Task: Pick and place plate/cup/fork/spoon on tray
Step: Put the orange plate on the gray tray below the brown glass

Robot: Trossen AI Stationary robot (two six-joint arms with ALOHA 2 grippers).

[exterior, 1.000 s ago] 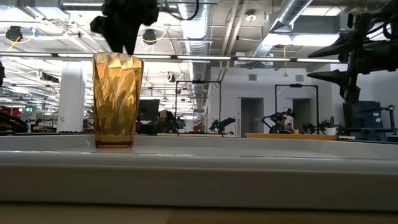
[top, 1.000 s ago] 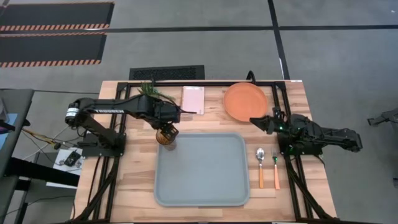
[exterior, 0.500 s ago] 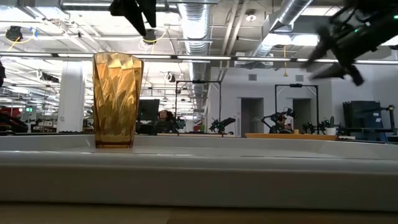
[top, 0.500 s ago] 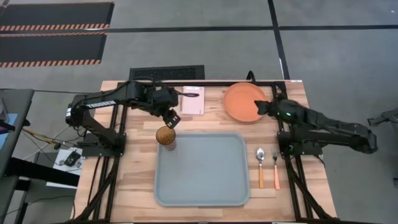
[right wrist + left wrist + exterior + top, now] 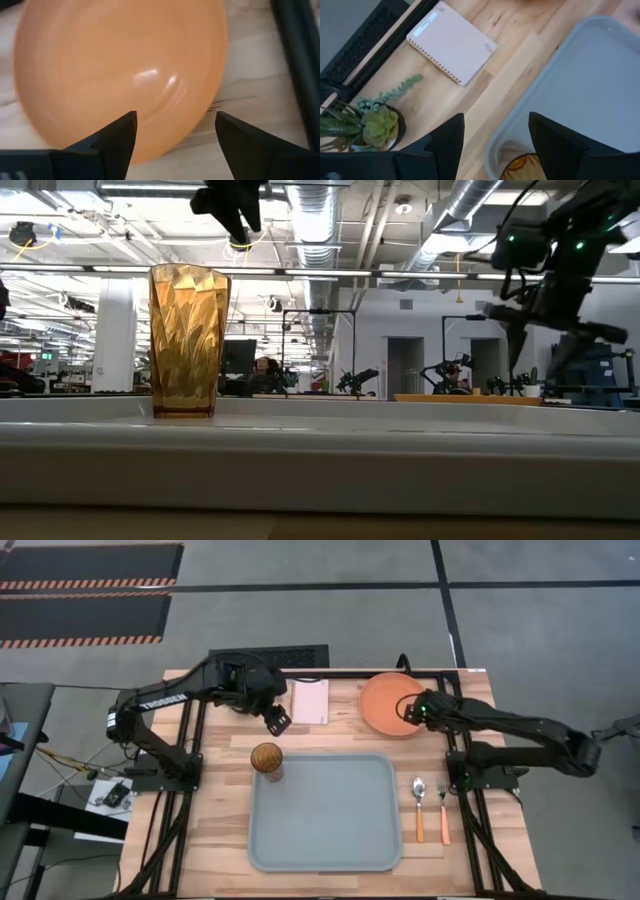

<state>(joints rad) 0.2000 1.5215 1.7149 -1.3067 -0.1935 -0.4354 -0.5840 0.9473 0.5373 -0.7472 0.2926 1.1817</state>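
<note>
The amber cup point(image 5: 266, 758) stands upright on its base in the far left corner of the blue-grey tray point(image 5: 325, 830); the low view shows it too point(image 5: 188, 340). My left gripper point(image 5: 278, 720) is open and empty, above and beyond the cup point(image 5: 520, 164). The orange plate point(image 5: 385, 700) lies flat on the table at the far right. My right gripper point(image 5: 410, 712) is open above the plate's right part point(image 5: 120, 75), touching nothing. The spoon point(image 5: 419, 808) and the fork point(image 5: 443, 810) lie side by side to the right of the tray.
A pale pink notebook point(image 5: 310, 700) lies between the cup and the plate at the far edge. A small potted plant point(image 5: 377, 125) stands to its left. Black frame rails point(image 5: 455, 740) run along the table's sides. Most of the tray floor point(image 5: 590, 80) is bare.
My left gripper has risen from just above the cup and gone toward the table's far edge; the cup has stayed upright in the tray. My right gripper has gone from right of the plate toward the far left, over the plate, and has tipped downward.
</note>
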